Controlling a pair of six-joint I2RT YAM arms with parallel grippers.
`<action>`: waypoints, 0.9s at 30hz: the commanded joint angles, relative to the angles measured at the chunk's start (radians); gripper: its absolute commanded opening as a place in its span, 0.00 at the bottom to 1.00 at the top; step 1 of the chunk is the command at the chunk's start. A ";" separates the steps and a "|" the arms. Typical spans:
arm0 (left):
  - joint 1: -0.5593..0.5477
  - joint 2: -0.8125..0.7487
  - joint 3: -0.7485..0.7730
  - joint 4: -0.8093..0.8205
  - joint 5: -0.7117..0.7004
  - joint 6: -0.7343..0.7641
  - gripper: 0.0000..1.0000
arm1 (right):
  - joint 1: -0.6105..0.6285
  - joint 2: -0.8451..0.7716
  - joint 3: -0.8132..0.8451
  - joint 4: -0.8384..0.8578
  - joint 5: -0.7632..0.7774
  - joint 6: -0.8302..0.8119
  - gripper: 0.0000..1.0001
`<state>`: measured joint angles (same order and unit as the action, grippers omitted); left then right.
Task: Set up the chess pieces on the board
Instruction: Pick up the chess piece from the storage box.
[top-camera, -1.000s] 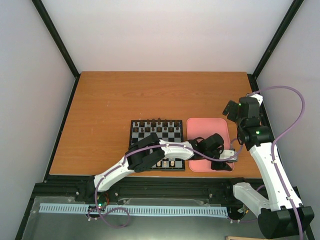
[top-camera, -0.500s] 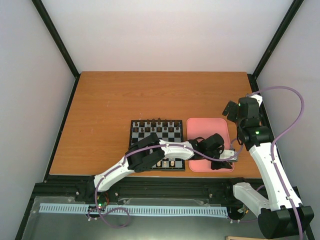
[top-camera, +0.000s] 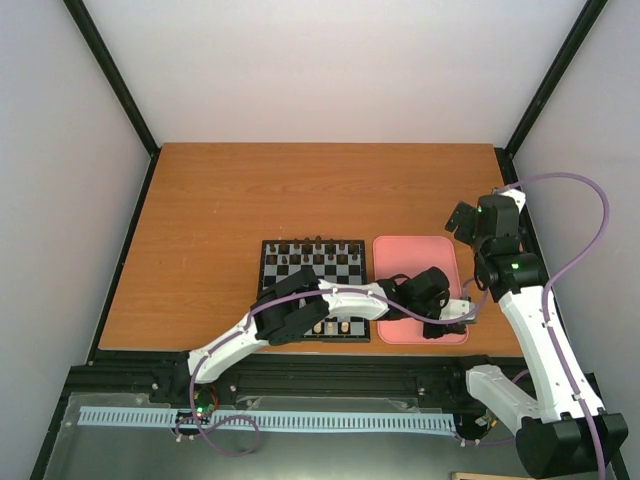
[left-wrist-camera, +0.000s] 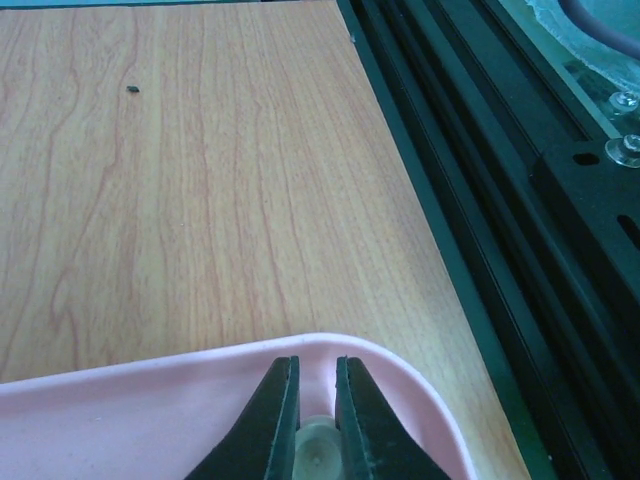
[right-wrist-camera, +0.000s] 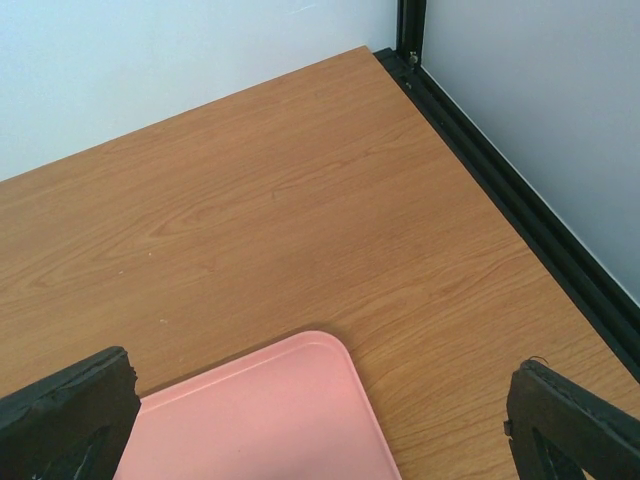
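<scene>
L gripper (left-wrist-camera: 315, 366) is at the near-right corner of the pink tray (left-wrist-camera: 120, 420), its two fingers (left-wrist-camera: 275, 430) closed on a small cream chess piece (left-wrist-camera: 315, 452) that sits inside this corner. The chessboard (top-camera: 330, 265) lies just left of the tray; L arm (top-camera: 340, 297) crosses over its near part. Some pale pieces (top-camera: 345, 326) stand on the board's near row, dark pieces (top-camera: 285, 260) on the side far from the arms. R gripper (right-wrist-camera: 320, 400) hangs near the tray's far-right corner, fingers wide apart, holding nothing, wood table (right-wrist-camera: 300, 200) below.
</scene>
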<state>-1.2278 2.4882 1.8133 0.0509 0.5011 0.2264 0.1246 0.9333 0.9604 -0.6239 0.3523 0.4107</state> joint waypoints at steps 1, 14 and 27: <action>-0.011 -0.033 0.010 -0.057 -0.071 0.065 0.01 | -0.006 -0.031 -0.004 0.022 0.017 -0.004 1.00; 0.004 -0.185 -0.154 -0.028 -0.276 0.132 0.01 | -0.006 -0.056 -0.001 0.019 0.016 -0.010 1.00; 0.005 -0.368 -0.310 -0.058 -0.409 0.104 0.01 | -0.006 -0.085 -0.011 0.020 -0.006 -0.010 1.00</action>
<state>-1.2243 2.2169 1.5497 -0.0044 0.1551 0.3470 0.1246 0.8646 0.9600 -0.6239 0.3550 0.4072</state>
